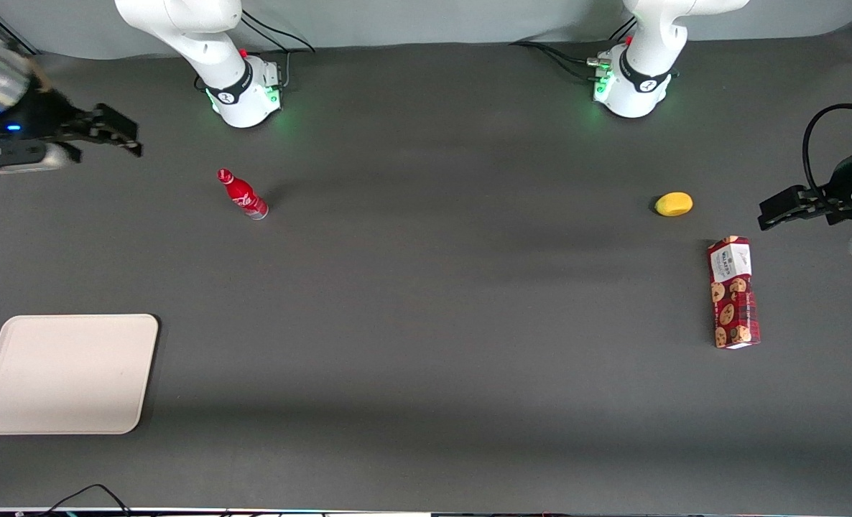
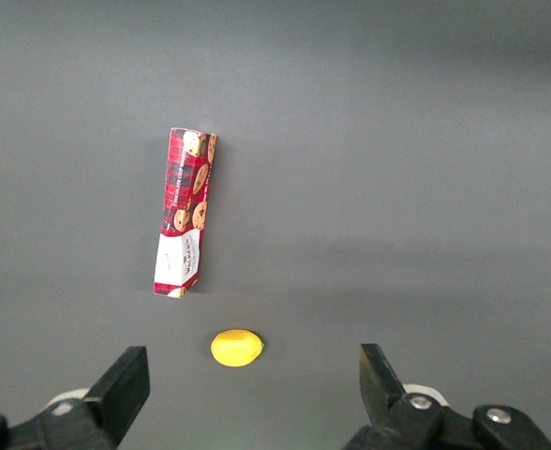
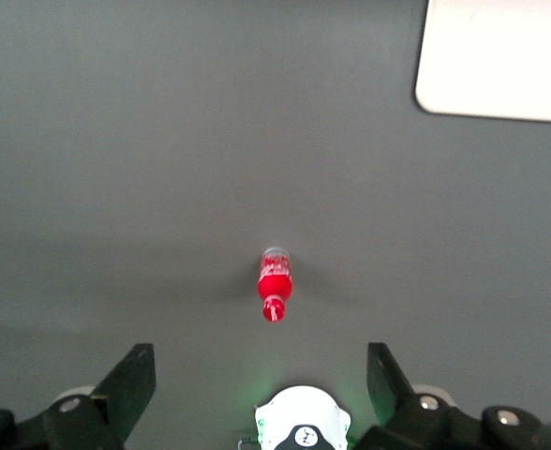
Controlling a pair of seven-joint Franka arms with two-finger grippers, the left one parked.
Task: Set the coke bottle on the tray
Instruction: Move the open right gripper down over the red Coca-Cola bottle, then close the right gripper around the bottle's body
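Note:
The coke bottle (image 1: 242, 194) is a small red bottle with a red cap and silvery base, standing upright on the dark table near the working arm's base. It also shows in the right wrist view (image 3: 275, 286). The beige tray (image 1: 67, 373) lies flat and empty, nearer to the front camera than the bottle, at the working arm's end of the table; a corner of it shows in the right wrist view (image 3: 500, 66). My gripper (image 1: 121, 135) hangs high above the table at that same end, open and empty, with its fingers (image 3: 130, 380) spread wide, well apart from the bottle.
A yellow lemon-like fruit (image 1: 674, 204) and a red cookie box (image 1: 733, 292) lie toward the parked arm's end of the table. The working arm's white base (image 1: 243, 90) stands just farther from the front camera than the bottle.

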